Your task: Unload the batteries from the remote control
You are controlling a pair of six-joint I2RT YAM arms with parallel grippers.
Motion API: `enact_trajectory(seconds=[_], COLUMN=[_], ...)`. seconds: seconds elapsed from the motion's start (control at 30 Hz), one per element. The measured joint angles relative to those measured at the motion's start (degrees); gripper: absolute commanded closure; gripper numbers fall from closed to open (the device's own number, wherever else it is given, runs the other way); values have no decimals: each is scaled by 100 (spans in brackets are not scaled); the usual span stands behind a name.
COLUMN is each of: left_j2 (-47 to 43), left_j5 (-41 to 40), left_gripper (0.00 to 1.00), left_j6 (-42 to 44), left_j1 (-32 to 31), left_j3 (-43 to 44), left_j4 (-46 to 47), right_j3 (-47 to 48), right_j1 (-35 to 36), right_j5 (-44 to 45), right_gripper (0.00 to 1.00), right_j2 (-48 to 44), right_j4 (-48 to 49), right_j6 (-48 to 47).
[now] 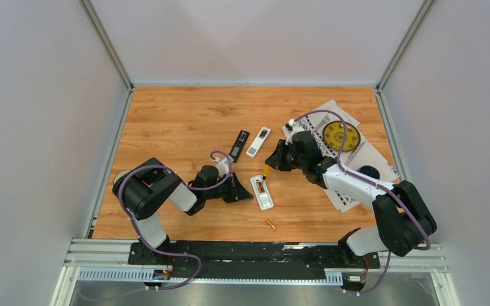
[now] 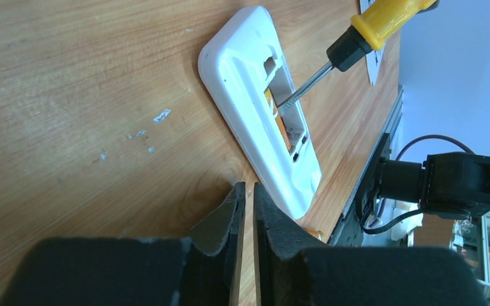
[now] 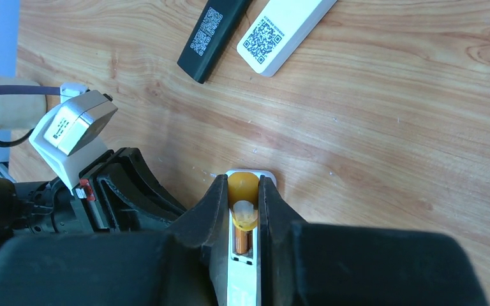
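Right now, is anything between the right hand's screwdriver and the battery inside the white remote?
Nothing visible. The white remote has its compartment open, and the yellow-handled screwdriver in the right hand has its tip inside, at the orange-gold battery. The left hand sits beside the remote.

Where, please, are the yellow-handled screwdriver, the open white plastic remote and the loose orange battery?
Yellow-handled screwdriver (image 2: pixel 383 18): left wrist view, handle.
Open white plastic remote (image 2: pixel 236 76): left wrist view, back shell.
Loose orange battery (image 1: pixel 271 224): top external view, middle.
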Motion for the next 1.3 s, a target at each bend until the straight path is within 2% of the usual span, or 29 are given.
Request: enact_trajectory(seconds=[0.6, 0.77, 0.93, 1.3], left_j2=[356, 372, 372, 420], left_j5=[-26, -22, -28, -260], left_gripper=[90, 90, 90, 90], left_j6=[-315, -354, -354, -313], left_j1=[-7, -7, -7, -7], left_j3=[221, 221, 223, 468], left_j4=[173, 190, 188, 7], right_j3=[-861, -922, -916, -590], right_j1=[-387, -452, -448, -173], right_j5=[-664, -728, -662, -133], right_gripper=[100, 100, 100, 100], right_j2=[144, 216, 63, -756], right_j4=[1558, 1722, 1488, -101], right_j6=[1043, 1182, 1084, 212])
